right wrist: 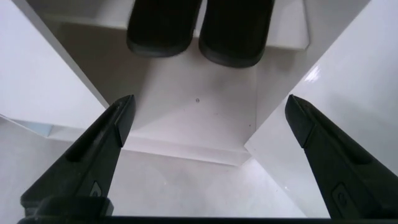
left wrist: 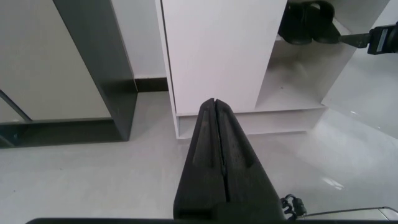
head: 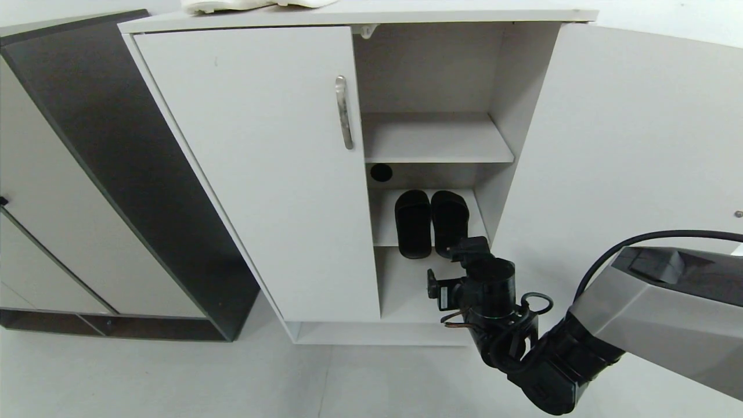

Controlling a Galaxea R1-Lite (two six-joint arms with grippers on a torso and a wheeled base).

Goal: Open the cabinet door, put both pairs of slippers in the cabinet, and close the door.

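A pair of black slippers (head: 430,223) lies side by side on the white cabinet's middle shelf (head: 383,229), heels at the shelf's front edge. The cabinet's right door (head: 627,145) stands wide open; the left door (head: 261,174) with its metal handle (head: 343,113) is closed. My right gripper (head: 469,248) hangs just in front of and below the slippers (right wrist: 199,25), open (right wrist: 208,109) with nothing between its fingers (right wrist: 115,124). My left gripper (left wrist: 214,109) is shut and empty, held low over the floor in front of the closed door. Something pale (head: 232,4) lies on the cabinet top, cut off by the frame.
The upper shelf (head: 435,139) and bottom compartment (head: 406,284) hold nothing. A dark-sided cabinet (head: 116,174) stands close on the left. Bare grey floor (head: 232,377) spreads in front.
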